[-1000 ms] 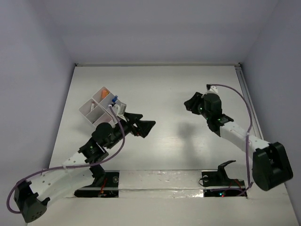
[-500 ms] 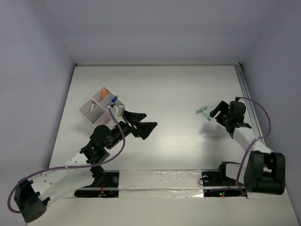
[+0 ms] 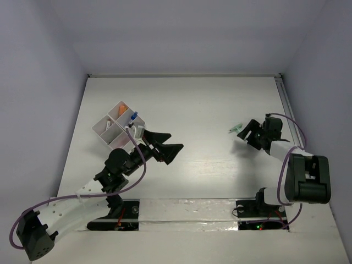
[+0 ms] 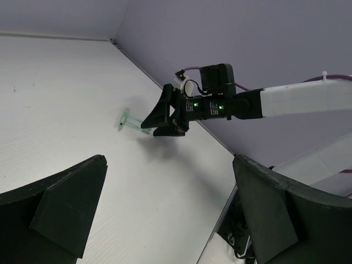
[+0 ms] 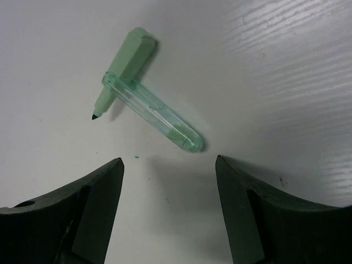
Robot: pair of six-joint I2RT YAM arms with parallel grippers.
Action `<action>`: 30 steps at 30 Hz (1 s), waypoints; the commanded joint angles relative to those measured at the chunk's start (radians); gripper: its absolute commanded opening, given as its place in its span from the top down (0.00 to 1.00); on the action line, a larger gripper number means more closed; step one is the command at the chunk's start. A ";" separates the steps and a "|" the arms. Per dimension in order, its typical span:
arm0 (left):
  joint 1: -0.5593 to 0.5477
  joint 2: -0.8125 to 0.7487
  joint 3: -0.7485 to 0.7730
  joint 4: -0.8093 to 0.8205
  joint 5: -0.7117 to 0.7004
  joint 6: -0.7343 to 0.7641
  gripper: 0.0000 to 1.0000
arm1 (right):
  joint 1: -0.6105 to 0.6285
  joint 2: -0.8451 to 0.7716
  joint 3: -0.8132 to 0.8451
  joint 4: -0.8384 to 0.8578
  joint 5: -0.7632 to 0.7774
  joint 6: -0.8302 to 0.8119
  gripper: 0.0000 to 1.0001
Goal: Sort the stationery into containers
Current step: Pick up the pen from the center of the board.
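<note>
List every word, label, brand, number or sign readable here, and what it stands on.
None can be read. The pale green felt-tip pen and the clear green tubular cap crossing it show no print in the right wrist view. The white plastic compartment tray shows no label from above, though it is too small there to rule out fine print.

Pale green stubby felt marker (image 5: pixel 132 55) (black at the tip), clear green-tinted plastic cap (image 5: pixel 154 115), white plastic compartment tray (image 3: pixel 102 125), small orange piece (image 3: pixel 123 109), small blue bit (image 3: pixel 133 116), white faintly streaked tabletop (image 3: pixel 192 104)

Wht table (image 3: pixel 192 99), lilac walls (image 3: pixel 181 33).
</note>
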 commanded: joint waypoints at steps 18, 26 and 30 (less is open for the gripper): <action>-0.004 0.049 -0.004 0.121 0.005 0.018 0.01 | -0.005 0.133 0.125 -0.046 -0.045 -0.044 0.39; -0.004 0.046 -0.006 0.119 -0.002 0.020 0.01 | 0.013 0.181 0.149 -0.046 -0.036 -0.047 0.52; -0.004 0.052 -0.004 0.119 -0.007 0.021 0.01 | 0.013 0.170 0.155 -0.050 -0.024 -0.052 0.56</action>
